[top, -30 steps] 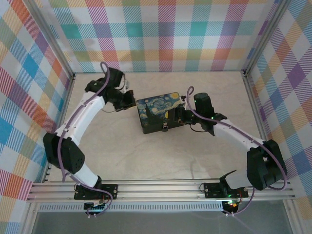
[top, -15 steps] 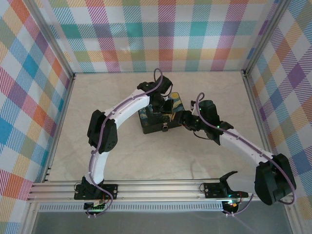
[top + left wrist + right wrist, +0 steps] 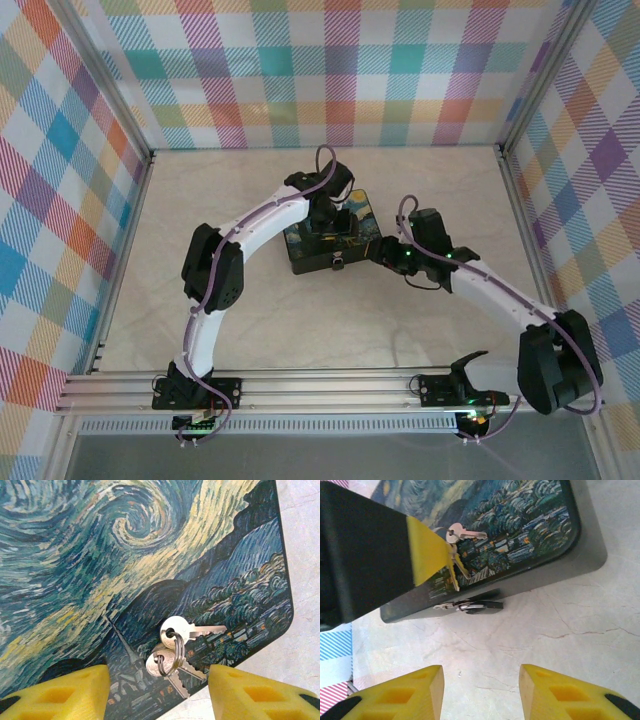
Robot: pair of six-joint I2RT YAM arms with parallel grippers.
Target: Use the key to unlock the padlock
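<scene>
Your left gripper [image 3: 159, 690] stands parted and empty, key [image 3: 192, 630] at twelve o'clock; your right gripper [image 3: 480, 690] likewise, padlock [image 3: 481, 606] at twelve o'clock.

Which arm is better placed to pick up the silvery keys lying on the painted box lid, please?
Left: the left claw, open, straddles the small silvery metal keys on the swirly blue-yellow lid. The right claw, open, faces the dark grey padlock.
</scene>
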